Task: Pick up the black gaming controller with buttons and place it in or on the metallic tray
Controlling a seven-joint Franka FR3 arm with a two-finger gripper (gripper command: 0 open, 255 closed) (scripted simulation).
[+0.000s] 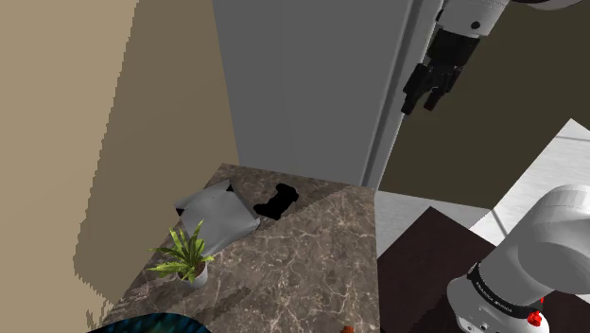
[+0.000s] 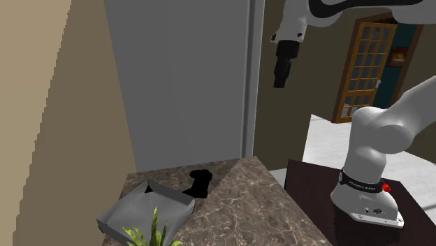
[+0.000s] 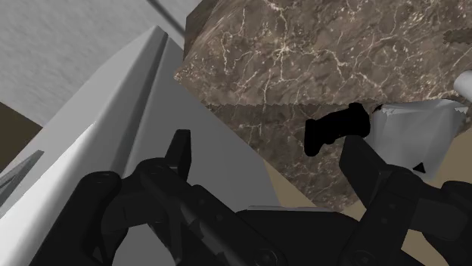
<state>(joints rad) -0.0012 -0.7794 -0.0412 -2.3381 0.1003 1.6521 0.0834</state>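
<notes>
The black gaming controller lies on the brown marble counter, near its far edge. Just beside it, toward the shoulder view's left, sits the grey metallic tray, tilted and with nothing in it. My gripper hangs high above the counter's far right corner, well away from both, open and holding nothing. The second exterior view shows the controller behind the tray, with the gripper far overhead. In the wrist view the controller and tray lie far below the spread fingers.
A small potted plant stands on the counter in front of the tray. A tall grey panel rises behind the counter. A teal object shows at the counter's near edge. The dark stand adjoins the counter. A wooden glazed door stands far back.
</notes>
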